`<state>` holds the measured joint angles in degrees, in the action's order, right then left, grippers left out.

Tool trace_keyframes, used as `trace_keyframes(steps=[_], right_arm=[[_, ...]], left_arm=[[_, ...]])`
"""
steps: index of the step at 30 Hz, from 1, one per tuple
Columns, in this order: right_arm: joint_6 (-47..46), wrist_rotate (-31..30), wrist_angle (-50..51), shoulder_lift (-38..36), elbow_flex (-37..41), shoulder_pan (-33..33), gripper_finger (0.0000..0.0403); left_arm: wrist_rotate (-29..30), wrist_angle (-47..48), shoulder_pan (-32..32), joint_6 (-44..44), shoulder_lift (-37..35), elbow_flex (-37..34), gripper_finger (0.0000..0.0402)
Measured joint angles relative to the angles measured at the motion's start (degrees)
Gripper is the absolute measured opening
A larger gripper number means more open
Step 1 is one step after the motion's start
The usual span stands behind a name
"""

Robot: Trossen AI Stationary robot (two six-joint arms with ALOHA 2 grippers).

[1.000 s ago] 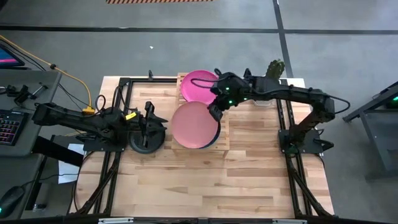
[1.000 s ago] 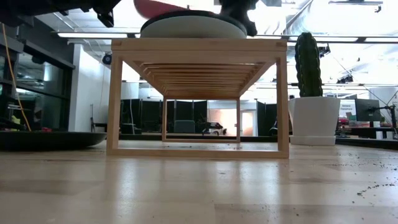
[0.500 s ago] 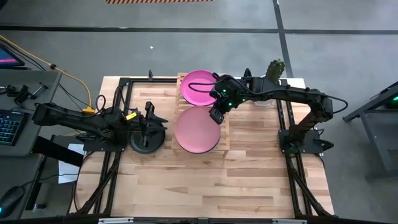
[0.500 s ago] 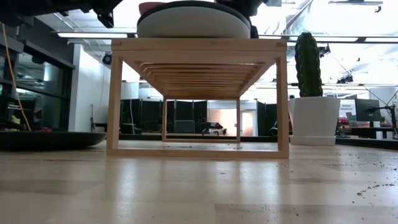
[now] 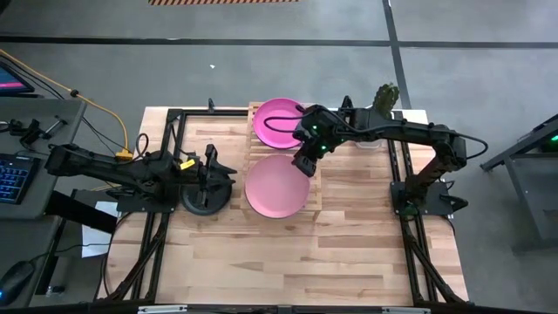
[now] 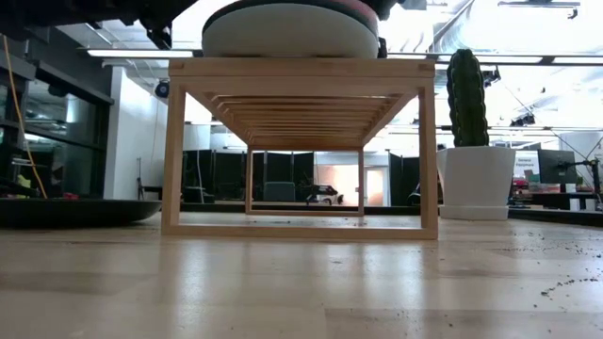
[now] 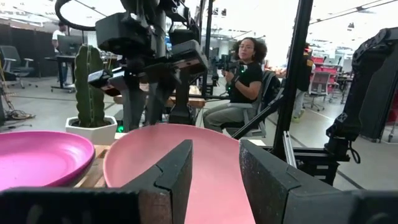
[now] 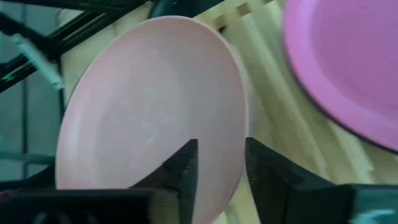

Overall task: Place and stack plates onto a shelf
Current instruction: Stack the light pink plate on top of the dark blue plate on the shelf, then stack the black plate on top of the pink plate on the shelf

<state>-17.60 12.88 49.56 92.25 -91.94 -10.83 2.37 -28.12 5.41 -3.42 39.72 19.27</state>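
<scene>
Robotics lab or open-plan workshop. Indicated by grey concrete floor (image 5: 261, 70) with hazard-striped marking (image 5: 222, 2) at 12 o'clock, keyboard (image 5: 13, 177) at 9 o'clock, seated person (image 7: 239, 84) among office chairs (image 7: 11, 59), and ceiling strip lights (image 6: 141, 53).

A cactus (image 6: 468, 87) in a white pot (image 6: 477, 182) is seen standing on the wooden table (image 5: 296, 253), near the far right corner, and it also shows in the left wrist view. A keyboard (image 5: 13, 179) is seen on a grey desk (image 5: 39, 122) off the table's left side, with a yellow cable (image 5: 87, 103) running past its far corner. A seated person (image 7: 239, 84) in dark clothes is seen in the room beyond the table.
</scene>
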Motion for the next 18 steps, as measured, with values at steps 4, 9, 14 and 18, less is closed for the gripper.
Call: trace_keyframes(steps=[4, 9, 14, 18], right_arm=[[1.7, 1.7, 0.0, -0.7, -0.1, 0.0, 0.0147], [5.2, -0.2, 4.7, -0.9, -4.5, 0.0, 0.0178], [7.7, -6.2, 11.0, -1.0, -9.2, 0.3, 0.0185], [9.4, -6.9, 15.7, -1.3, -9.9, 1.6, 0.0185]], left_arm=[[0.0, 0.0, 0.0, 0.0, 0.0, 0.0, 0.0122], [1.7, 0.3, 0.0, 0.5, 0.0, 0.0, 0.0122], [3.4, 1.4, 0.0, 0.5, 0.0, 0.0, 0.0122], [3.4, 1.7, 0.0, 0.5, 0.0, 0.0, 0.0122]])
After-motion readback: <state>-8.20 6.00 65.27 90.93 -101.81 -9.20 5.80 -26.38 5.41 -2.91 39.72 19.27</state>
